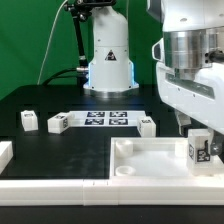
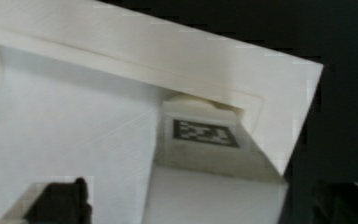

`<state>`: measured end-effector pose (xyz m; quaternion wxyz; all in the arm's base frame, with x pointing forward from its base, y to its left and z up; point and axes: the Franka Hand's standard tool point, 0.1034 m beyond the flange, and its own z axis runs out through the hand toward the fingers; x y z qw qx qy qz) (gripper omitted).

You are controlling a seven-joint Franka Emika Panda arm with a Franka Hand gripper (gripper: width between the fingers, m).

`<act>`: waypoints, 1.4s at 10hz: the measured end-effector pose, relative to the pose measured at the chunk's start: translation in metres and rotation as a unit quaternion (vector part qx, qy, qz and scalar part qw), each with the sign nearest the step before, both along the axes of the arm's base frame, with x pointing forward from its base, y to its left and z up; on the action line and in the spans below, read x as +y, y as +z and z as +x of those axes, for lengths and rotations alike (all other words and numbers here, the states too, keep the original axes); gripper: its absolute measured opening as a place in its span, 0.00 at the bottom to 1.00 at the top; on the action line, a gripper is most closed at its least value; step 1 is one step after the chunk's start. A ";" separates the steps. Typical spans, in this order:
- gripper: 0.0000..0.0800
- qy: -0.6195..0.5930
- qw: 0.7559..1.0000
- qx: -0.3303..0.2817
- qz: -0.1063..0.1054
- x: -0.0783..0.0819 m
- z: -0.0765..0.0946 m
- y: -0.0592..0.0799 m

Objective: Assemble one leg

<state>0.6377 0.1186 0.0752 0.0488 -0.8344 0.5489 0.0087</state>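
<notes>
The leg (image 2: 208, 150), a small white block with a black-and-white tag, stands at a corner of the large white tray-shaped piece (image 2: 87, 110). In the exterior view the leg (image 1: 200, 150) is at the tray's (image 1: 150, 165) corner on the exterior view's right. My gripper (image 1: 196, 128) hangs right over it. In the wrist view the gripper (image 2: 202, 200) straddles the leg. A gap shows between the dark finger (image 2: 60, 200) and the leg's side. The other finger (image 2: 345, 200) is dim against the black table. The jaws look open.
Three more legs lie on the black table: two (image 1: 29, 120) (image 1: 58, 124) at the exterior view's left, one (image 1: 147, 125) near the middle. The marker board (image 1: 105, 119) lies before the robot base (image 1: 108, 60). A white piece (image 1: 5, 152) sits at the left edge.
</notes>
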 end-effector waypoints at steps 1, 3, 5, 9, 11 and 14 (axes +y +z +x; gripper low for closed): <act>0.81 0.068 0.998 -0.006 -0.005 0.002 0.000 0.000; 0.81 0.172 0.985 -0.014 -0.010 0.005 -0.001 -0.001; 0.81 0.288 0.957 -0.023 -0.019 0.006 -0.001 0.000; 0.81 0.484 0.874 -0.035 -0.036 0.003 0.001 -0.002; 0.81 0.499 0.865 -0.036 -0.037 0.003 0.001 -0.002; 0.44 0.484 0.873 -0.035 -0.036 0.002 0.001 -0.002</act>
